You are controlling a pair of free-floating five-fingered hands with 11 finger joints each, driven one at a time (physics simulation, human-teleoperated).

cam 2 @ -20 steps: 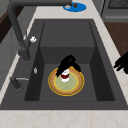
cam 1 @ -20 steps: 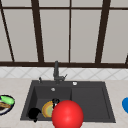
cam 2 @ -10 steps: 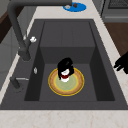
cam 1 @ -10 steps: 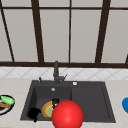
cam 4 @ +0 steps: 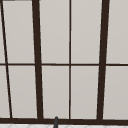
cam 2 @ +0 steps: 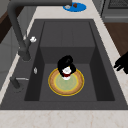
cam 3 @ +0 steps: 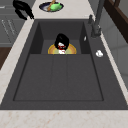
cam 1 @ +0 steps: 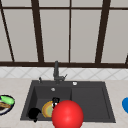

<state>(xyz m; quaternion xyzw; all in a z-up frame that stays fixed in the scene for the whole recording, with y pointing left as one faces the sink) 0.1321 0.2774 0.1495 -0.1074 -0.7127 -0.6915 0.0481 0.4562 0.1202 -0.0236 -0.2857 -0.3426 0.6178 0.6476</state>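
Observation:
A yellow-rimmed plate [cam 2: 75,87] with a green middle lies on the floor of the dark sink's [cam 1: 90,100] left basin; it also shows in the right side view [cam 3: 51,50]. My right hand [cam 2: 65,63] hovers just over the plate's far part, fingers curled round a small white and red object [cam 2: 66,71]. The same hand appears in the front view [cam 1: 55,101] and the right side view [cam 3: 62,40]. My left hand [cam 1: 33,113] hangs idle with relaxed fingers at the sink's front left corner, apart from the plate. A big red round shape [cam 1: 67,115] covers part of the plate in the front view.
A dark faucet [cam 1: 56,71] stands behind the left basin, with a small white knob [cam 2: 32,39] on the rim beside it. A plate of green food [cam 1: 5,103] sits on the left counter, a blue dish [cam 2: 74,6] on the right one. The right basin is shallow.
My right hand has drawn its fingers in closer round the small object over the plate and shifted slightly. The left hand has not moved.

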